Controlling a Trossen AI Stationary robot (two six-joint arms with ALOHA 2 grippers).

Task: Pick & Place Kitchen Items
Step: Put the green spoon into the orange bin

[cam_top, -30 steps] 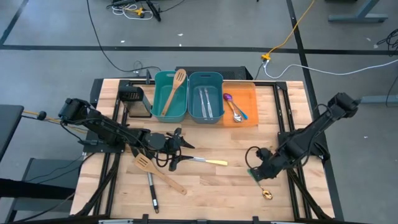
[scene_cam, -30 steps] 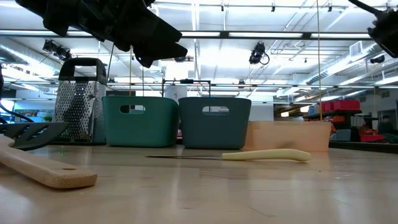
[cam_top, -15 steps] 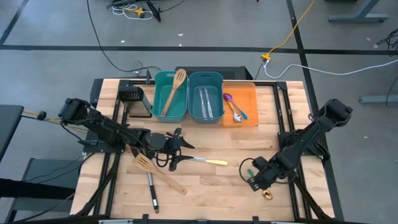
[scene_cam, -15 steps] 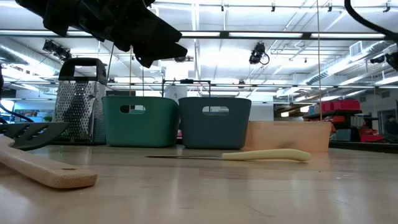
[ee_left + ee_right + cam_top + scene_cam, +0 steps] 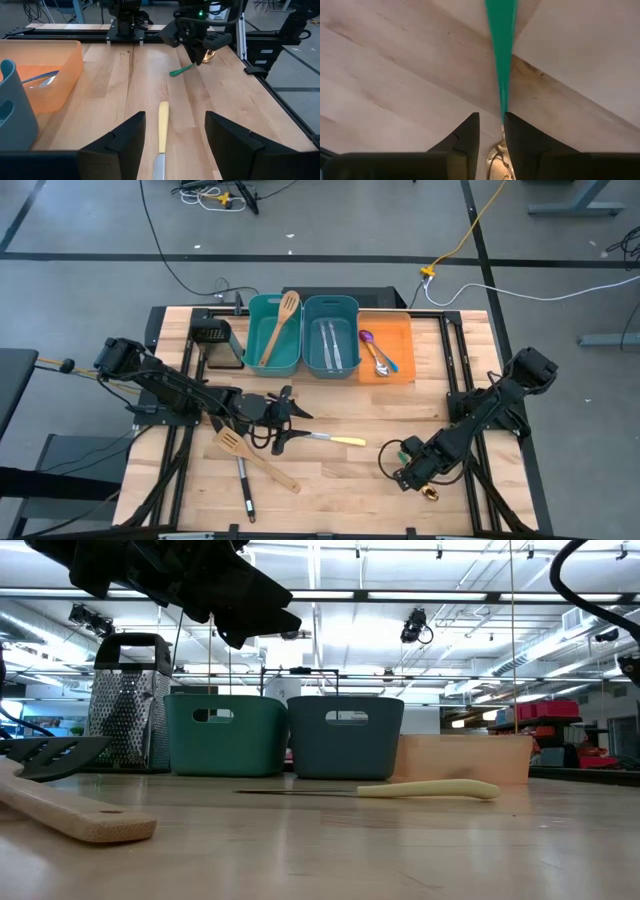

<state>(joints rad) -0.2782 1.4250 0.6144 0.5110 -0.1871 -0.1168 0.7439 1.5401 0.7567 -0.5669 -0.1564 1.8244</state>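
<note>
A green-handled spoon (image 5: 182, 70) lies flat on the table near its right front corner, its shiny bowl (image 5: 431, 493) toward the near edge. My right gripper (image 5: 491, 125) points down over it, slightly open, a finger on either side of the thin end of the handle; I cannot tell if they touch it. My left gripper (image 5: 175, 145) hovers open at mid-table above a yellow-handled knife (image 5: 163, 125) that lies flat. A wooden slotted spatula (image 5: 255, 460) and a black turner (image 5: 243, 490) lie near the left front.
Along the far edge stand a grater (image 5: 215, 340), a teal bin (image 5: 262, 315) holding a wooden spatula, a blue-grey bin (image 5: 331, 307) with knives, and an orange bin (image 5: 400, 330) with spoons. Bare wood lies between the knife and the green spoon.
My right gripper has come down toward the table and moved toward the near edge, ending over the green spoon. The spoon has stayed where it lay. My left arm has kept still.
</note>
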